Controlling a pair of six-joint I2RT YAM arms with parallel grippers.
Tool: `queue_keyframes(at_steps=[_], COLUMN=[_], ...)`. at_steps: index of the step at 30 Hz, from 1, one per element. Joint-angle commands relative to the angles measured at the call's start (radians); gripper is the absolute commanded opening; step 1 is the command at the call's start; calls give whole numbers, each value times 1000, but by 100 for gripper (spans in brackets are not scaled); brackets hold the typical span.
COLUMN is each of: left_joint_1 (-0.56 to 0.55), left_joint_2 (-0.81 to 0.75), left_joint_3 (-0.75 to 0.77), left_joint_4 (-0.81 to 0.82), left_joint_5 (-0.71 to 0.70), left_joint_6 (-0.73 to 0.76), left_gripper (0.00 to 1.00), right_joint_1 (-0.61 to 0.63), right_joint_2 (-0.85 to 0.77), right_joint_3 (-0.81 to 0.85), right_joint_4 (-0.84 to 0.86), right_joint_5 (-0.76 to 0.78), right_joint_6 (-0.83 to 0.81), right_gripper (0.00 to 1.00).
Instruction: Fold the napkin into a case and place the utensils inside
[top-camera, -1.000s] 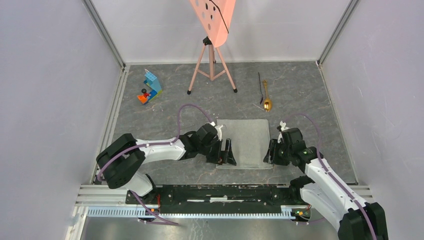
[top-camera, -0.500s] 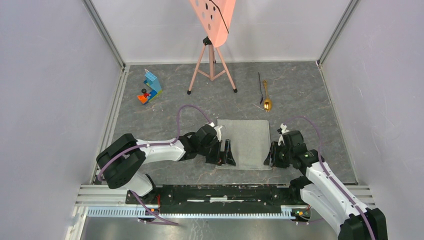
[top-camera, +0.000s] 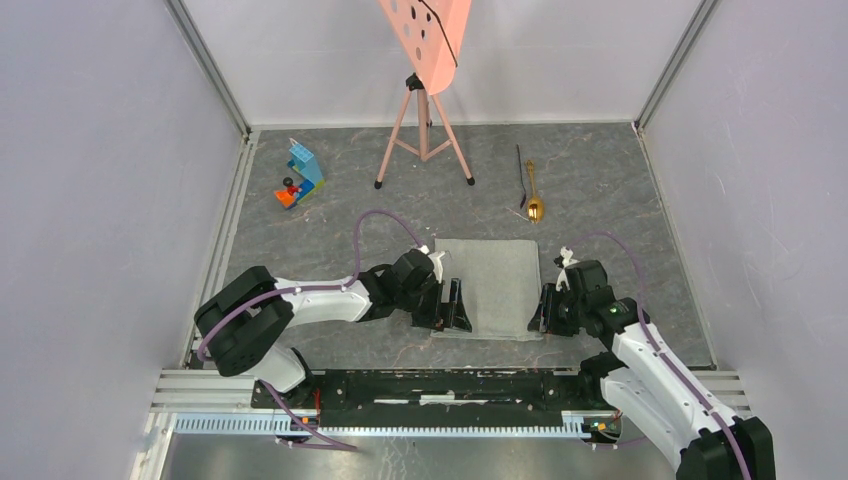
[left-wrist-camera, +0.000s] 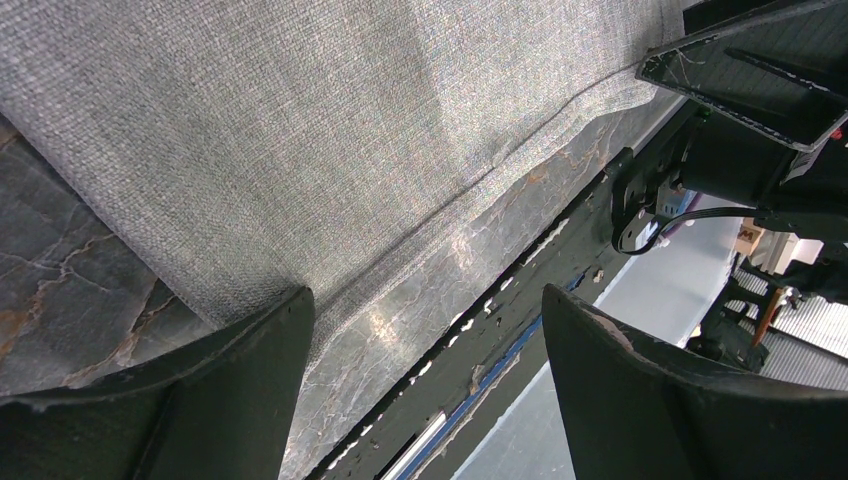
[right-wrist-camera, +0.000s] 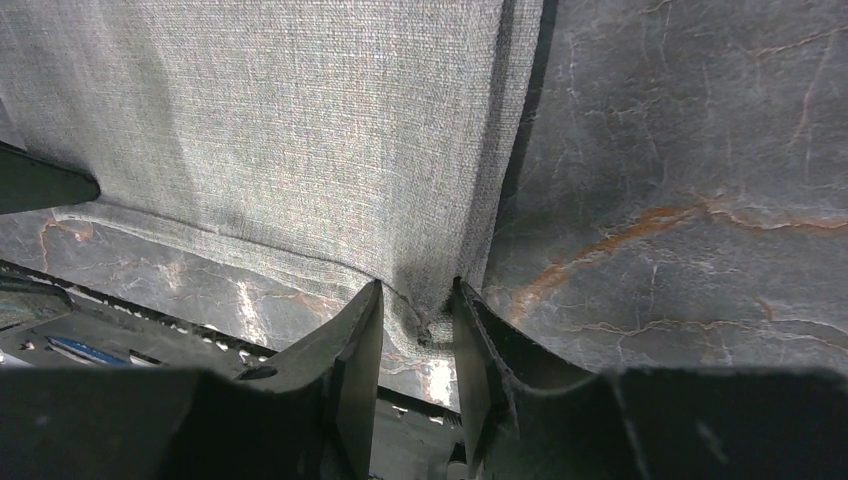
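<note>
Your soft light-grey woven napkin (top-camera: 495, 285) lies flat on the near side of the pink perforated board on a tripod (top-camera: 440, 50). It looks light and limp, so take it by the corners. Your right gripper (right-wrist-camera: 418, 325), jaws narrow, stands part open about its near-right corner, not yet pinching it. Your left gripper (left-wrist-camera: 425, 310) stands wide astride the near-left corner, holding nothing.

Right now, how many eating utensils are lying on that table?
2: a small shiny gold spoon lies beyond the far right corner of the grey woven cloth napkin, and a thin black slender utensil lies just left of it. None appears hidden.
</note>
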Motion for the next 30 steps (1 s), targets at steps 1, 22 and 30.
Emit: queue_keyframes(at_steps=[1, 22, 30], left_joint_1=[-1, -1, 0], left_joint_2=[-13, -9, -57], left_joint_3=[25, 27, 22], left_joint_4=[-1, -1, -8], left_joint_5=[-3, 3, -4], left_joint_6=[-13, -13, -22], left_gripper=[90, 90, 90], right_joint_1=[2, 1, 2], right_joint_2=[-16, -10, -43], right_joint_3=[43, 41, -16], right_joint_4=[-20, 10, 36], right_joint_5=[-7, -9, -28], right_joint_6=[-9, -12, 43], right_gripper=[38, 39, 25])
